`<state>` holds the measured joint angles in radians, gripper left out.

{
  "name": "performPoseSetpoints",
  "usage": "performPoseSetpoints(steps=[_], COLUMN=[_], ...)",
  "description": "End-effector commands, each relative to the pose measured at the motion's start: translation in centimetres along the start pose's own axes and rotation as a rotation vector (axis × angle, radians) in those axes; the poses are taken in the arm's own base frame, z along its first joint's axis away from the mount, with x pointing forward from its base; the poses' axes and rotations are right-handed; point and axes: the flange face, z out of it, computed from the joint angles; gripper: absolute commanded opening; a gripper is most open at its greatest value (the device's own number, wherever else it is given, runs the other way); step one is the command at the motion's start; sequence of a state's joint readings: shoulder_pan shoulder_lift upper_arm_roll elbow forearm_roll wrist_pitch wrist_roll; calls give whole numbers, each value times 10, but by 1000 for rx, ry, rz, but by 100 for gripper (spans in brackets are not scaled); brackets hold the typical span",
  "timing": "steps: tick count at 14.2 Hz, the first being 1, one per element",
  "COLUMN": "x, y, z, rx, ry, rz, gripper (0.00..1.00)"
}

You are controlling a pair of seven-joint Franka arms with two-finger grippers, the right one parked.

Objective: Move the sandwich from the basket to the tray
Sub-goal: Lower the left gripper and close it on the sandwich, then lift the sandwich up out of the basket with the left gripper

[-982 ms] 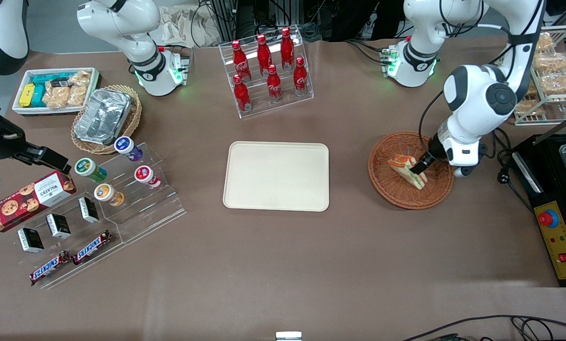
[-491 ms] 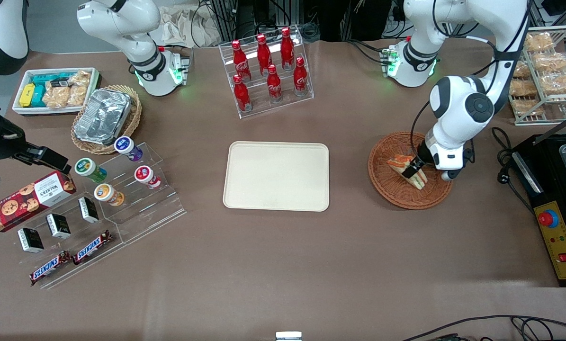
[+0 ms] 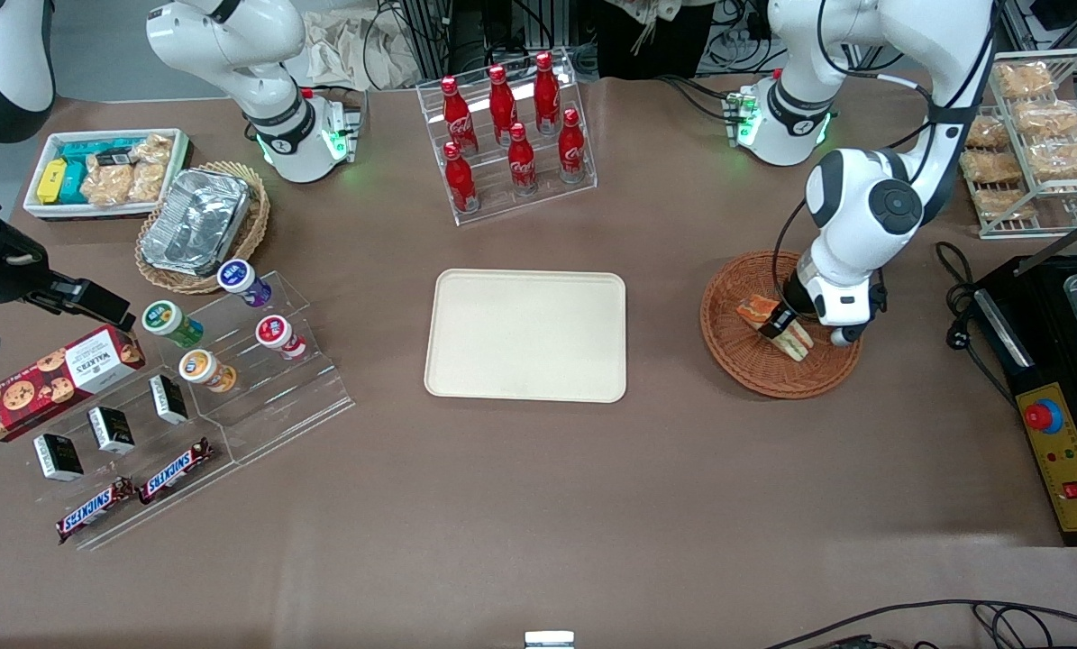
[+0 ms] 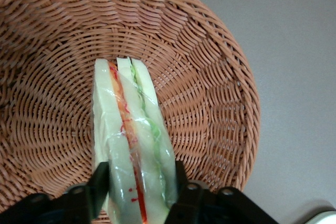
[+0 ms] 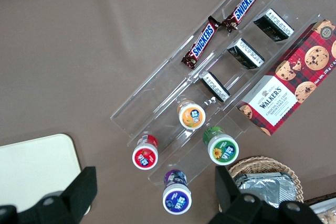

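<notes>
Since a second ago left arm has moved lower over the basket (image 3: 754, 361) and gripper (image 3: 778, 323) has come down onto the sandwich (image 3: 777, 326) — fingers (image 4: 100, 182) now sit one on each side of the wedge, touching the bread, pinching it. Sandwich hasn't shifted, lies in basket middle, filling edge up, at about 3 o'clock from the tray (image 3: 525, 335) — well apart. Tray bare, mid-table. Red bottles (image 3: 513, 131) in rack at tray's 12 o'clock
</notes>
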<state>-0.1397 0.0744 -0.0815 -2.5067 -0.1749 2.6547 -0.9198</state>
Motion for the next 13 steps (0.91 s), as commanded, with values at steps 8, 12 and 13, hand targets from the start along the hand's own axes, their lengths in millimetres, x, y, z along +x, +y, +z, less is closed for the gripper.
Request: performPoseSetpoints(steps=[8,12,13], x=[17,26,25], y=[33,55,58], z=[-151,-238,-253], rx=[96,133,128], ry=[-109,-163,-164], rz=[71,131,144], gripper=[0,0,0])
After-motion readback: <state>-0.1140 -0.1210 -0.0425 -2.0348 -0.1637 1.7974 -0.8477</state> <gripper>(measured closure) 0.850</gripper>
